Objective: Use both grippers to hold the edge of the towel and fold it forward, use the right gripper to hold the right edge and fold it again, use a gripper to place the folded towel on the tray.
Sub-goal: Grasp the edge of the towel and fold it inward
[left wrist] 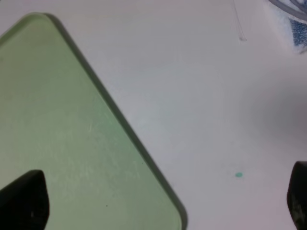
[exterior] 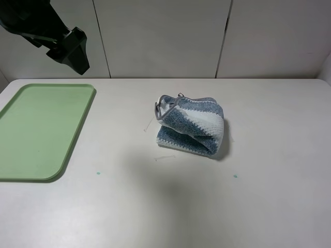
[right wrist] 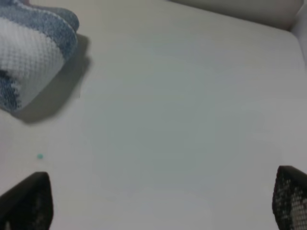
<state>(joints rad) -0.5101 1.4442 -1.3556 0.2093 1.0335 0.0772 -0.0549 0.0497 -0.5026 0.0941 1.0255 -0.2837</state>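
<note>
Currently nothing on the towel [exterior: 190, 124] is legible at this resolution. The towel is lying as a rumpled, folded-over bundle mid-table, right of the tray [exterior: 31, 155] and well apart from it. Its grey-piped edge [exterior: 163, 106] is showing on the bundle's far-left side.

On the left, the left gripper [left wrist: 161, 201] is hanging high over the far-left part of the scene, above the tray. Its jaws are standing spread wide, gripping nothing and touching nothing. In its wrist view the tray's right rim is running between the fingers [left wrist: 24, 203]. The towel is only peeking in at the frame's edge, well clear of the jaws.

On the right, the right gripper [right wrist: 158, 199] is likewise standing fully released and empty, hovering over bare table [right wrist: 182, 110] to the right of the towel. The bundle is lying off to its left, outside the jaws. A teal speck [right wrist: 40, 156] is sitting on the table between the towel and the gripper's left finger.
</note>
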